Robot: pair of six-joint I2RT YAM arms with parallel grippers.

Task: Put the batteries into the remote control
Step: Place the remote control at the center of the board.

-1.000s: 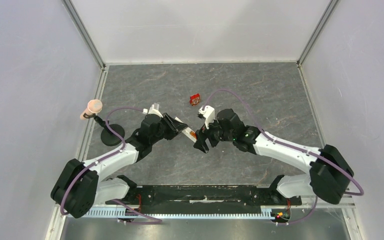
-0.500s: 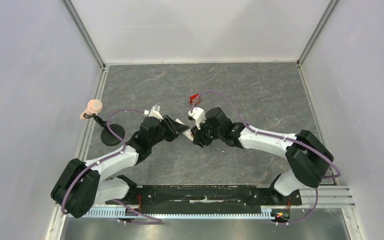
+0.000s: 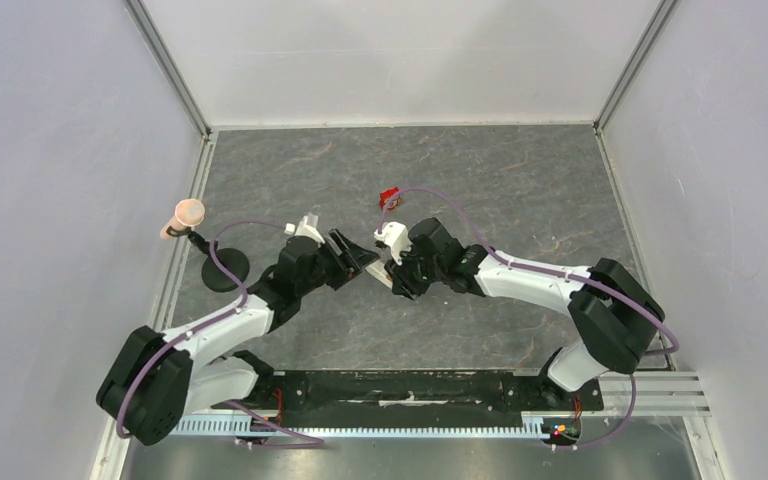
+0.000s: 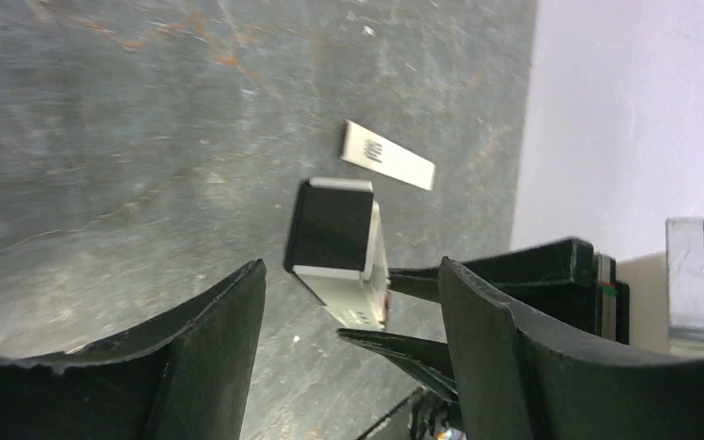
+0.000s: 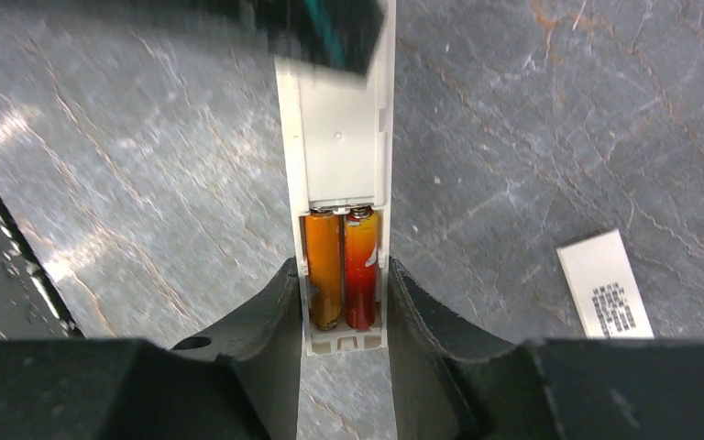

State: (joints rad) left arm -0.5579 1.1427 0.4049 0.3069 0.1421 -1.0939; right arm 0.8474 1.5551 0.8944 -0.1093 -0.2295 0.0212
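While the right gripper (image 5: 341,307) clamps the remote control (image 5: 339,147), a strip (image 5: 605,284) lies nearby.

A small red box (image 3: 390,197) lies on the grey marbled table (image 3: 520,180), toward its far side. A thin white cover strip (image 5: 604,284) lies flat on the same surface, with dark marks on its upper face. Near the left edge stands a black round stand (image 3: 225,268) carrying a pale pink piece (image 3: 187,214) at its top.
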